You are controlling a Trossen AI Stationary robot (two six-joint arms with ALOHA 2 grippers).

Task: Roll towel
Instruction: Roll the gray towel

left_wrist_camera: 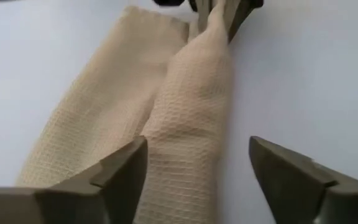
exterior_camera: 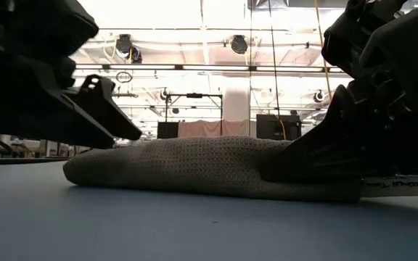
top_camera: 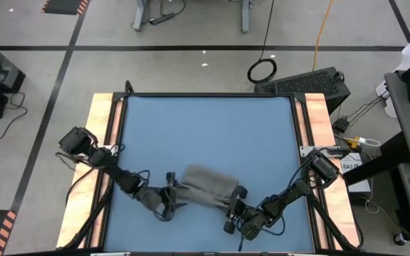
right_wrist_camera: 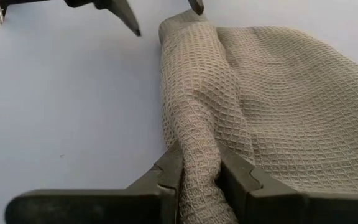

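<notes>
So the towel (top_camera: 208, 185) sits near the middle of the blue table (top_camera: 205, 128), around 6 o'clock from the table's middle, already bunched into a loose half-roll with one flat flap lying beside the rolled ridge.

It looks like thin waffle-weave cloth, so I'd guess light, floppy and grippy rather than slick. It won't hold a shape on its own and the roll will probably sag or unwind if one end is let go. The best place to grab seems to be the rolled ridge at each end, not the loose flap.

The right gripper (right_wrist_camera: 199, 171) is at the towel's 4 o'clock end, its fingers pinching the ridge of cloth between them. The left gripper (left_wrist_camera: 194, 165) is at the 9 o'clock end, fingers spread wide on either side of the roll and not gripping anything.

Hard to make out: I can't find the tag anywhere, and how many turns are in the roll is anyone's guess. In the low view the right arm blocks the towel's right end.
</notes>
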